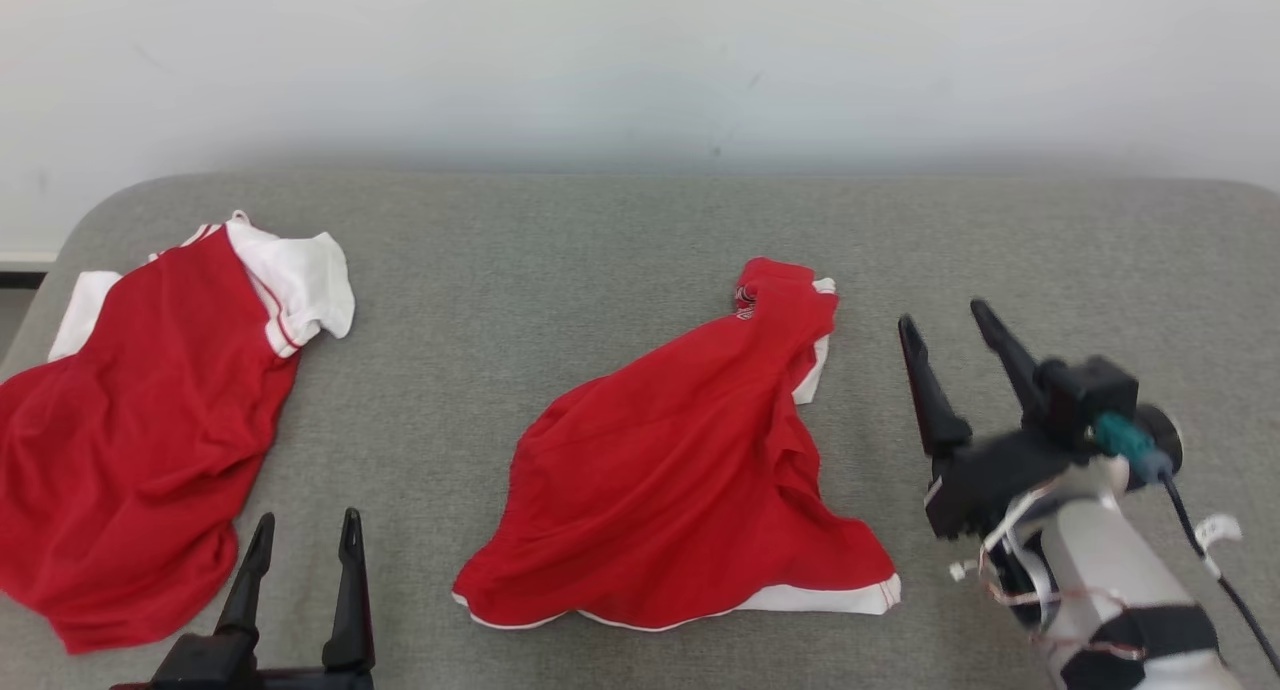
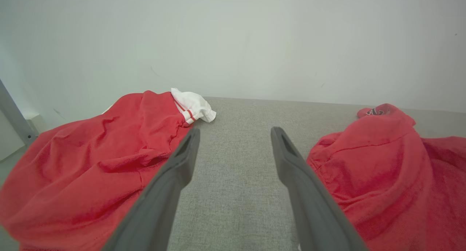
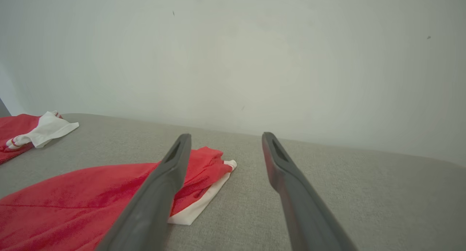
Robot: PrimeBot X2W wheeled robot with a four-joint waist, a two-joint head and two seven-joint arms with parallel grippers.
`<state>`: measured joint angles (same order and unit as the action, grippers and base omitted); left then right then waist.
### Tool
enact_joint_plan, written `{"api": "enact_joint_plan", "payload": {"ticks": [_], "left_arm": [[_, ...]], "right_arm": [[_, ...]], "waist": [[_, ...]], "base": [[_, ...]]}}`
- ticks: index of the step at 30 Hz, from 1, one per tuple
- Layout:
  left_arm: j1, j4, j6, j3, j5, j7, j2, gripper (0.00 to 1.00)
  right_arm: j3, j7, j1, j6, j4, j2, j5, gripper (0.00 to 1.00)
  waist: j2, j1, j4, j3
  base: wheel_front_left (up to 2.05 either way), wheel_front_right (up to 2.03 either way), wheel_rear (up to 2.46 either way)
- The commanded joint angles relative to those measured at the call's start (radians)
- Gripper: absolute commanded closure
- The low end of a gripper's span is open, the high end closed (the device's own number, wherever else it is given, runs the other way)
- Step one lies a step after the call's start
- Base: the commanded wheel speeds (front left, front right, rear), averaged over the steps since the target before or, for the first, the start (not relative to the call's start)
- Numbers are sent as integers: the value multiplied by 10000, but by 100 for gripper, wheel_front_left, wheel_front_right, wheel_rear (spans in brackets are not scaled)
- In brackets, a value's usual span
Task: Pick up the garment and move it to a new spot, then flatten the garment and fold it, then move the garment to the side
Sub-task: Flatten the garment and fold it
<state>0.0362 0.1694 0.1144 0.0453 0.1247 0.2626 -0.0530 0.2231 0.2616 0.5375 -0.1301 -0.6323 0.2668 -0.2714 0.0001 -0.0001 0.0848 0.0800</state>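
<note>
The right gripper [image 1: 941, 316] has its two long dark fingers spread wide with nothing between them. It is held over bare fabric toward the right end of the grey padded bench [image 1: 600, 230], with its fingers pointing at the far edge, and its outline is a little blurred in the head view. Just to its left, near but apart from it, lies the garment [image 1: 680, 470], a red shirt with white trim. It sits rumpled in the middle of the bench, its wide white-edged hem spread toward the near edge. Its narrow top carries a small crest and a scrap of white and points toward the far edge. In the right wrist view one finger crosses in front of that white-tipped end. The left gripper [image 1: 308, 518] sits at the near edge toward the left, and its fingers are likewise parted and empty. They rest above the bare strip of fabric between the garment and a second garment [image 1: 150, 420]. That one is also red, with white sleeves, and it sprawls over the left end of the bench from near the far-left corner down to the near edge. A pale wall [image 1: 640, 60] rises behind the far edge.
</note>
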Motion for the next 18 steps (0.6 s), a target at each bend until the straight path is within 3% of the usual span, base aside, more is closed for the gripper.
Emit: {"api": "enact_joint_plan", "payload": {"ticks": [1,7,18], "left_arm": [[-224,5,29,65,-3,33,-64,0],[-451,136,81,-178,-128,33,-173,0],[-638,1172,148,-1698,371,-61,-1501,0]], "right_arm": [[-25,44,-596,-14,395,2,56,0],[-297,47,-2326,-14,1635,-212,432,0],[-104,-517,-4543,-14,2904,-736,831,0]], "waist": [[-1,1,-333,-126],[-1,1,-537,-46],[-1,1,-610,235]], "base": [[0,0,0],[0,0,0],[0,0,0]]}}
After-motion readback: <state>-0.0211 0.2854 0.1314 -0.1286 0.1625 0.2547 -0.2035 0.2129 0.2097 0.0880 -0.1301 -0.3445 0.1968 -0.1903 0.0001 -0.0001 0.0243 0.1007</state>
